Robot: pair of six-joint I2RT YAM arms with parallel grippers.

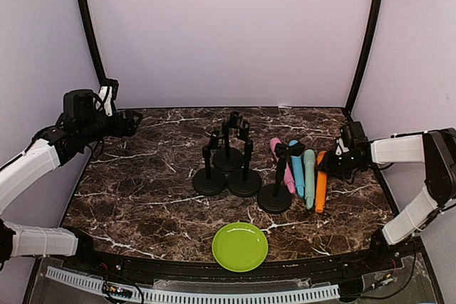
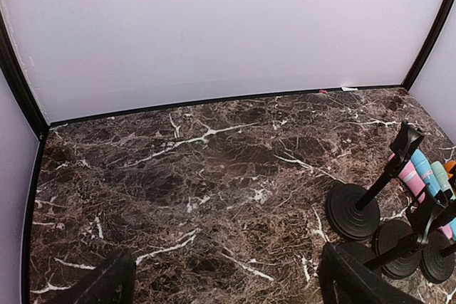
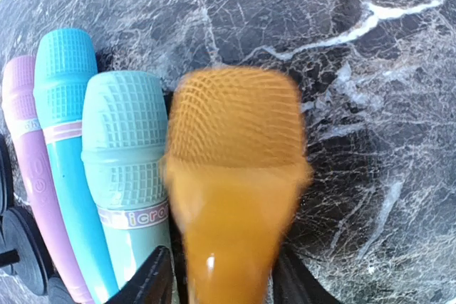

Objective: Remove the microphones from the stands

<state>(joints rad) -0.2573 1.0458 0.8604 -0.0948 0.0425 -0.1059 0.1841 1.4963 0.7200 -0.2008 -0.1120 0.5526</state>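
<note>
At the middle of the near edge of the dark marbled tabletop (image 1: 142, 197) lies a round lime-green plate (image 1: 240, 247), bare. Just beyond it stand four black round-based microphone stands (image 1: 275, 197) in a cluster, and as far as the overhead view shows, none of their clips holds anything. Right of the cluster, toward the right edge, four plastic toy microphones lie side by side on the marble: a pink one (image 3: 25, 147), a bright blue one (image 1: 297, 172), a mint-green one (image 1: 309, 176) and, outermost, an orange one (image 1: 320, 184). The right gripper (image 3: 221, 261) reaches over the orange microphone's head end, with a finger on either side of its body. That view is blurred, so whether the claw is pressing it or has let go I cannot tell. At the far left corner the left gripper (image 2: 228, 286) hangs above the marble, spread wide and holding nothing. The step looks like setting down a microphone that is already off its stand. The next move calls for spreading the fingers fully and lifting straight up, without nudging the mint-green neighbour.
</note>
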